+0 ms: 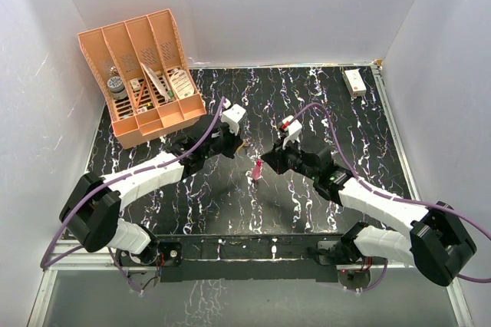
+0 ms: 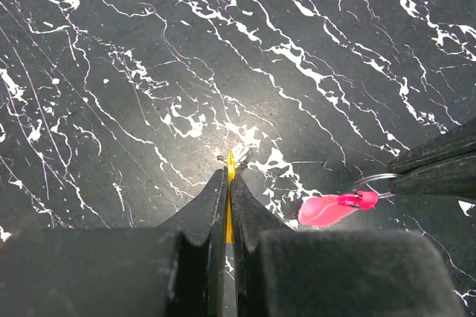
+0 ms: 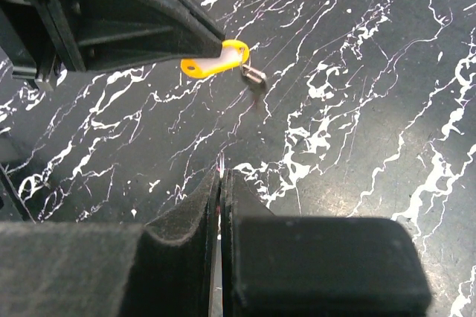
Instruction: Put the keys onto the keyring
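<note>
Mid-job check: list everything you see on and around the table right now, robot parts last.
key: one, yellow tag with a small grey metal piece hanging from it, held by the left end effector
keyring: one, pink fob on a thin metal ring, hanging from the right end effector, beside the key but apart from it
organiser: one, orange, four slots, far left corner; small items inside, too small to name
box: one, white, far right of the table
table: one, black with white veining
cables: two, purple, one along each arm
left end effector: one, black, shut on the key
right end effector: one, black, shut on the keyring's ring
</note>
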You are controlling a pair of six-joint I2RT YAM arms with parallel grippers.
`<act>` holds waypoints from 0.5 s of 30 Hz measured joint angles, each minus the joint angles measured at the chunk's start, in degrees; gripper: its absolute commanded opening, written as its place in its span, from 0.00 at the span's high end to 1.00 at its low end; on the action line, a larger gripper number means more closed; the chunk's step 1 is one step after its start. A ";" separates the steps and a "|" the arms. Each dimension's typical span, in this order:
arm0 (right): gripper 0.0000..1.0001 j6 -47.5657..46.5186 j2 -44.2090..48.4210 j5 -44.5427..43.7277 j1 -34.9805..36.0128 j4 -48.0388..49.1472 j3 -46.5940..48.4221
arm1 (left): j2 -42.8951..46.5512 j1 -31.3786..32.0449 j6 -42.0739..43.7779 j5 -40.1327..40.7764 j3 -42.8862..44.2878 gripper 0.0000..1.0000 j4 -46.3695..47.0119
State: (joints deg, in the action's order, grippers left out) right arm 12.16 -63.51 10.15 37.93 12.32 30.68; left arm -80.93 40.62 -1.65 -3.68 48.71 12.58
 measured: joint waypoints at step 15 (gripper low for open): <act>1.00 6.03 -3.85 -3.82 0.17 3.82 2.78 | 1.31 0.00 -2.03 -2.84 1.01 1.00 -1.11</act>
State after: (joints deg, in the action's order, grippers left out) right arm 18.20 -67.35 6.33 38.11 16.14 33.45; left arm -79.61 40.62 -3.68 -6.52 49.71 11.46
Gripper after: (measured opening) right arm 0.010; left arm 0.010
